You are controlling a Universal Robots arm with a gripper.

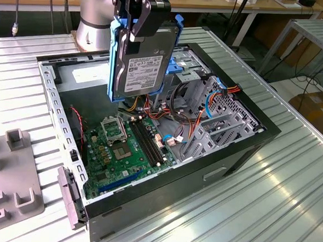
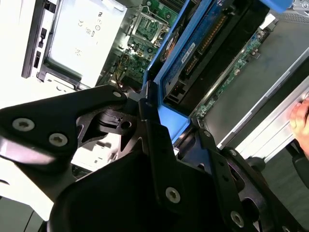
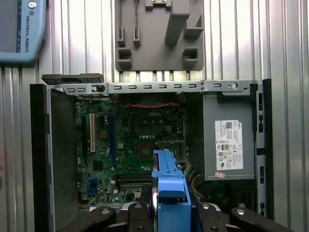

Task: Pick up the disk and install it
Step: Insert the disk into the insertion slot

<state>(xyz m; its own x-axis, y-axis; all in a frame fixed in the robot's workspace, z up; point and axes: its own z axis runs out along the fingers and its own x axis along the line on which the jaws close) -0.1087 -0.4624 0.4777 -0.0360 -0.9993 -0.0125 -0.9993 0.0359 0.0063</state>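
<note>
The gripper (image 1: pixel 138 27) was clenched on the upper edge of the disk (image 1: pixel 143 70), which hung upright over the open computer case (image 1: pixel 225 158). The arm above the gripper was cut off at the picture's edge. The disk hid part of the case's interior behind it, and it could not be told whether its lower edge cleared the cables (image 1: pixel 180 108) there. Inside the case the motherboard (image 1: pixel 128 146) lay open beneath, while the drive cage (image 1: pixel 222 116) was crowded by wiring. In the first wrist view the disk (image 3: pixel 169 188) showed edge-on above the case
</note>
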